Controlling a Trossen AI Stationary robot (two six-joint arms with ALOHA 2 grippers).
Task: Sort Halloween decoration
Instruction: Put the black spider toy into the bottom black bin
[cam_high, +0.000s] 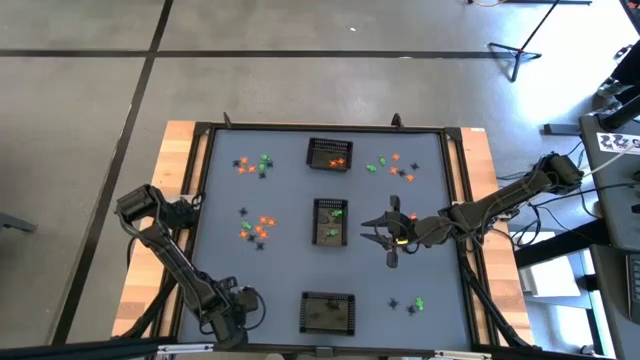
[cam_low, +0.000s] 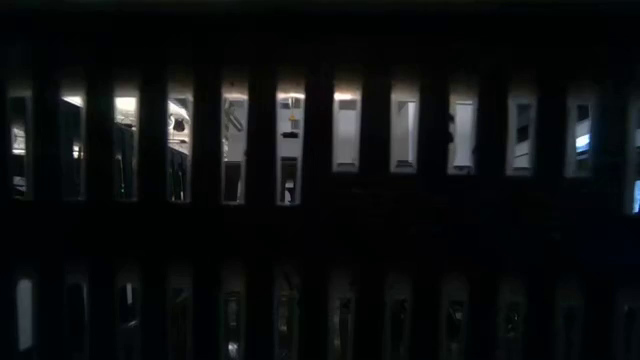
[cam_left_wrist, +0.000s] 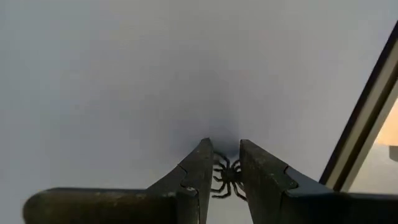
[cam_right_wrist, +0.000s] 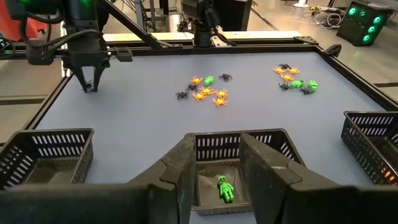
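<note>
Partway through, sorting tiny Halloween trinkets into three black mesh baskets on a grey table (cam_high: 300, 240). Closing the left gripper (cam_left_wrist: 225, 177) at the table's near left corner, fingers (cam_left_wrist: 198, 168) nearly together around a black spider (cam_left_wrist: 225, 179) sitting directly between the tips, down against the table. Holding the right gripper (cam_right_wrist: 217, 168) beside the middle basket (cam_high: 330, 221), fingers slightly parted and gripping nothing, with a green figure (cam_right_wrist: 224, 188) lying on the basket floor just beyond and below the tips. Already showing orange pieces in the far basket (cam_high: 330, 154) and dark pieces in the near basket (cam_high: 328, 312). Still leaving four loose clusters (cam_high: 256, 228) of orange, green and black trinkets scattered well away from both sets of fingers. Judging roughly more left than done.
</note>
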